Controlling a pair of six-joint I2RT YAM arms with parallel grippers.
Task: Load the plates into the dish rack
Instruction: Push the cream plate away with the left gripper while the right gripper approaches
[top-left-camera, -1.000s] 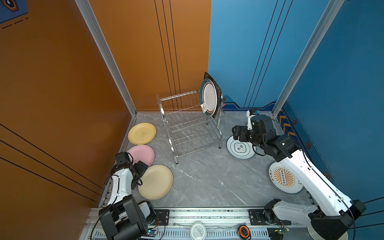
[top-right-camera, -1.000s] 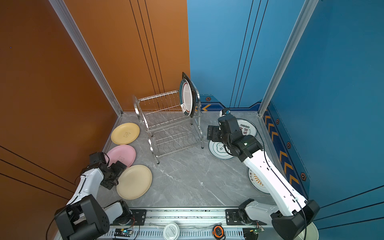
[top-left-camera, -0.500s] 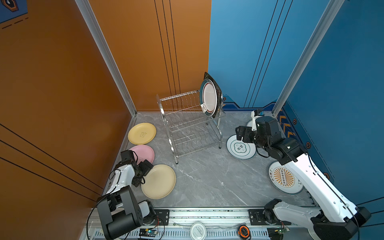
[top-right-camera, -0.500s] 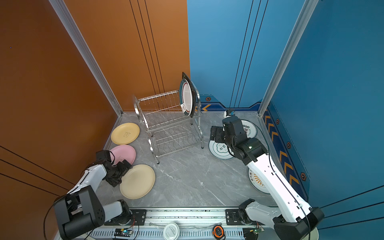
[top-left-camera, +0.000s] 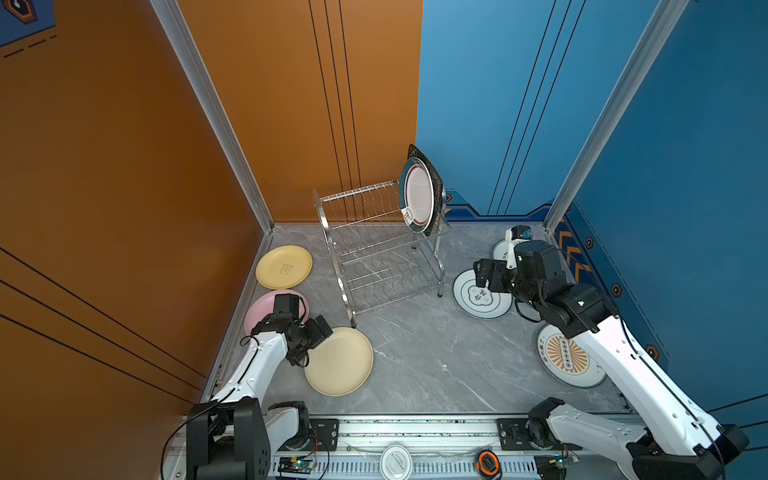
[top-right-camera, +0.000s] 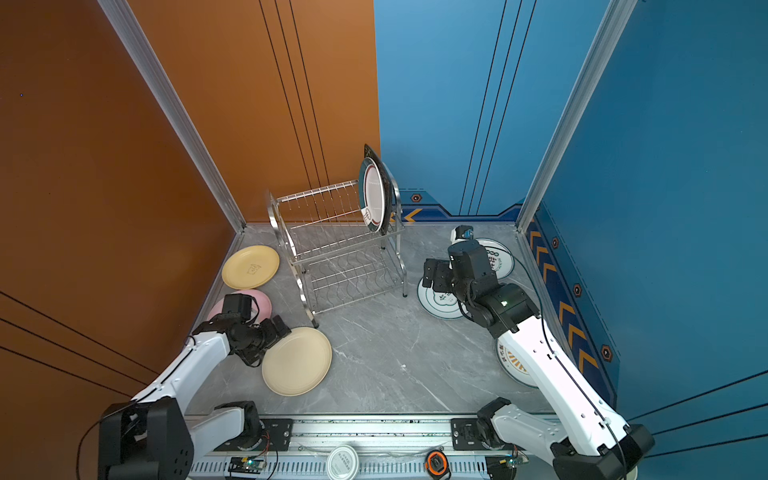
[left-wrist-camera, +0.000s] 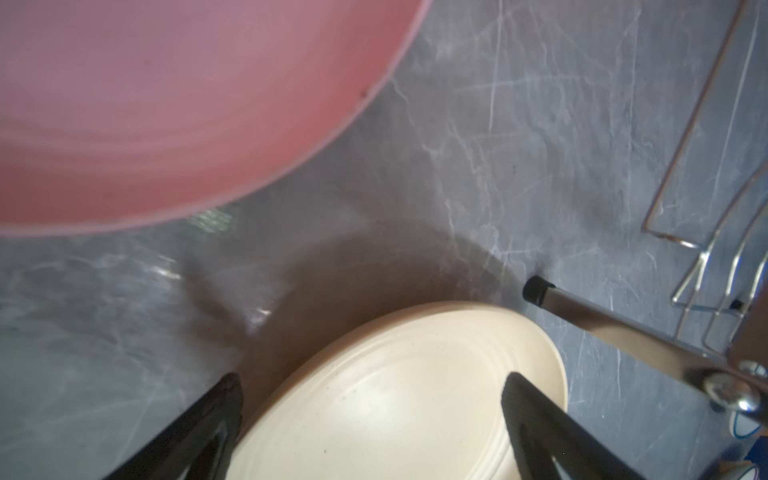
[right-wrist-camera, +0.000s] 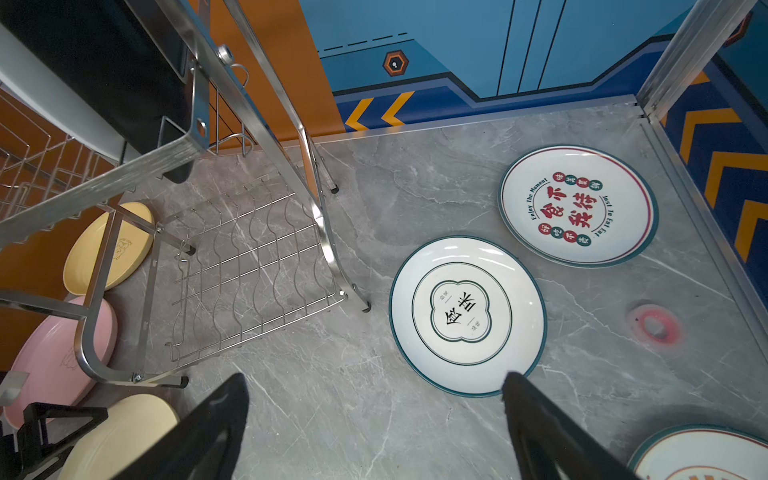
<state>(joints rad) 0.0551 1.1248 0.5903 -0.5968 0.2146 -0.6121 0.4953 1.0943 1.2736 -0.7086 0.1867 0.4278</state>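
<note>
Left gripper sits wide open at the lower left of a top view, one finger over the beige plate and the other beside its left rim, not clamped. Right gripper hangs open at centre right, above the green-ringed plate. I see the dish rack at centre, with a white plate and a black square plate upright at its upper tier's right end.

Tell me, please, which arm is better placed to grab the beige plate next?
Left: the open left gripper is at the beige plate; the right gripper hovers by a white plate beyond the rack.
</note>
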